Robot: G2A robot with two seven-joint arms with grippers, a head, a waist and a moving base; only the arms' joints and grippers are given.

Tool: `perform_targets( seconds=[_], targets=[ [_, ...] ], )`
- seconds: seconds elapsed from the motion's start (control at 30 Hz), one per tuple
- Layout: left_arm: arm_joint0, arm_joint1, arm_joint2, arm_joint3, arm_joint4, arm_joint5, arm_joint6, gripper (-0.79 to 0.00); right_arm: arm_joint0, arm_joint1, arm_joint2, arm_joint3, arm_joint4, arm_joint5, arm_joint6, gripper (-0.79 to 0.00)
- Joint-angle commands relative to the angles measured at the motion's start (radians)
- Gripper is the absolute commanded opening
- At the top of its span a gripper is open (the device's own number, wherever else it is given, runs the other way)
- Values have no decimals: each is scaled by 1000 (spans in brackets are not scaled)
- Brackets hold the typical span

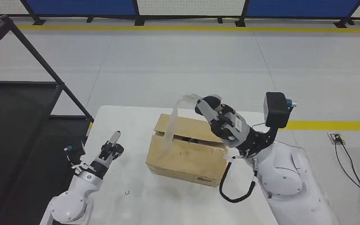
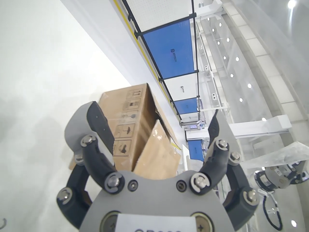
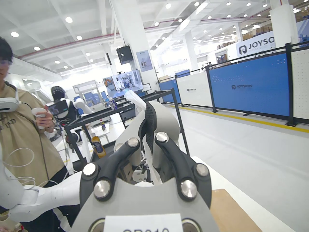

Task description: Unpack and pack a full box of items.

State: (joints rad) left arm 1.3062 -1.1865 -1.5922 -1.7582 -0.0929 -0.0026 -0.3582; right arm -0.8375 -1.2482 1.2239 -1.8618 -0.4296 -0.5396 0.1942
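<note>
A brown cardboard box (image 1: 183, 154) with loosened top flaps stands in the middle of the white table (image 1: 112, 118); the left wrist view shows the box (image 2: 135, 126) just ahead of my left gripper. My right gripper (image 1: 198, 106) hangs above the box's far side, shut on a strip of clear plastic wrap (image 1: 174, 121) that trails down to the box top. In the right wrist view the plastic wrap (image 3: 135, 100) sticks out from between the closed fingers (image 3: 150, 119). My left gripper (image 1: 115, 140) is well above the table left of the box, open and holding nothing.
A black metal rack (image 1: 34, 95) stands off the table's left edge. A small dark ring (image 1: 128, 194) lies on the table near the front. Bare tabletop spreads left of the box.
</note>
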Motion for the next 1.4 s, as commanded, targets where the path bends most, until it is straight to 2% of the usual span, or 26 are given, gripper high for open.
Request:
perform_targets(
  seconds=[0.0, 0.1, 0.23, 0.33, 0.73, 0.97, 1.07, 1.37],
  targets=[
    [-14, 0, 8, -23, -35, 36, -39, 0, 20, -2, 0, 36, 9, -34, -22, -785],
    [-29, 0, 12, -48, -111, 79, -90, 0, 40, -8, -7, 74, -4, -62, -79, -785],
    [-75, 1, 9, -48, -262, 221, -195, 0, 68, -17, -26, 96, -86, -61, -153, -785],
    [-114, 5, 21, -43, -256, 282, -219, 0, 77, -21, -37, 110, -122, -69, -187, -785],
    [-108, 2, 35, -58, -293, 283, -211, 0, 64, -23, -34, 99, -127, -54, -207, -785],
    [-146, -12, 154, -54, -381, 357, -183, 0, 83, -36, -65, 131, -114, -76, -273, -785],
    [-162, -17, 208, -33, -369, 351, -180, 0, 98, -43, -81, 142, -125, -73, -291, -785],
    [-209, -33, 265, 14, -532, 346, -209, -3, 113, -53, -87, 151, -136, -69, -301, -785]
  ],
)
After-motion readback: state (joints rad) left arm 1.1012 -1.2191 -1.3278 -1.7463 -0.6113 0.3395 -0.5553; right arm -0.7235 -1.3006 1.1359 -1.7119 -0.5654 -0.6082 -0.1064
